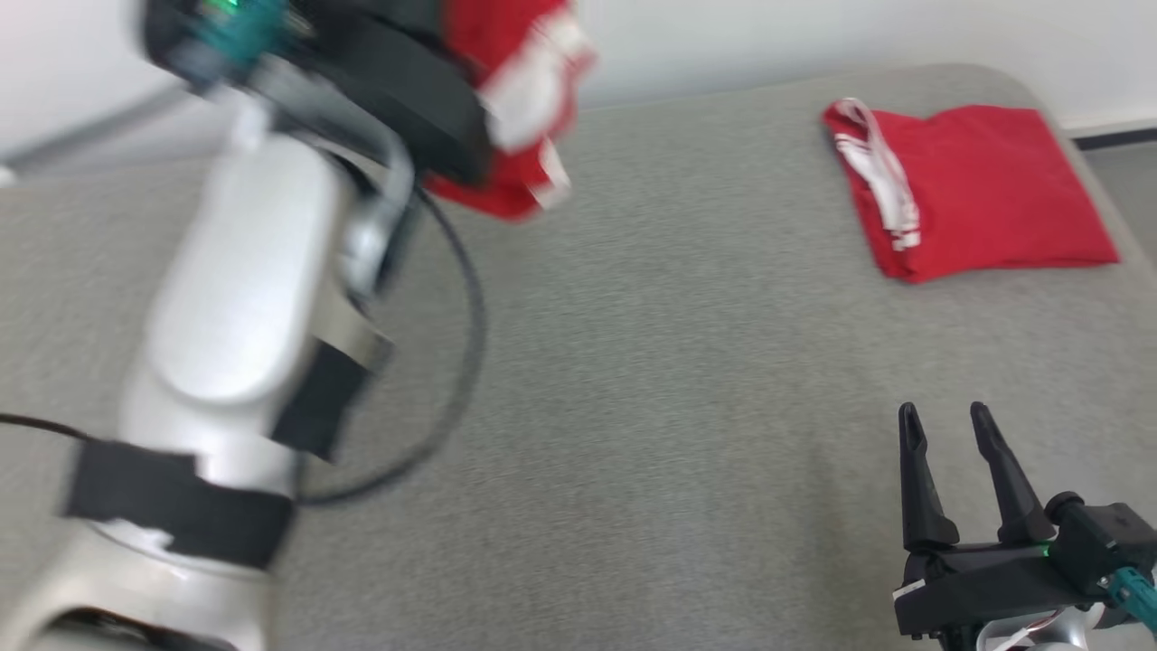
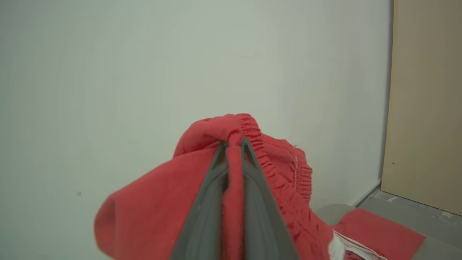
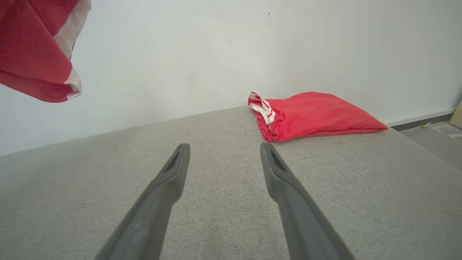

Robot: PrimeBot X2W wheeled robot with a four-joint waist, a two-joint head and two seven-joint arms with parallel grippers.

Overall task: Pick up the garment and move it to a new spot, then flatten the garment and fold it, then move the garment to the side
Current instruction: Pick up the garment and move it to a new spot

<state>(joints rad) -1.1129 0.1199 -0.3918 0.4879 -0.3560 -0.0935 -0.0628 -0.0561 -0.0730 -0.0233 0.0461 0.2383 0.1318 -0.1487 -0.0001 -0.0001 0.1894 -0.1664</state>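
Observation:
A red garment with white stripes hangs in the air above the far left of the grey table, blurred in the head view. My left gripper is shut on it, pinching a fold of red cloth near the elastic waistband. In the right wrist view the garment hangs at the upper left. Low over the table's near right part, my right gripper stands open with nothing between its fingers.
A second red garment with white stripes lies folded at the table's far right corner, also seen from the right wrist. A white wall runs behind the table. My raised left arm and its black cable cover the left side.

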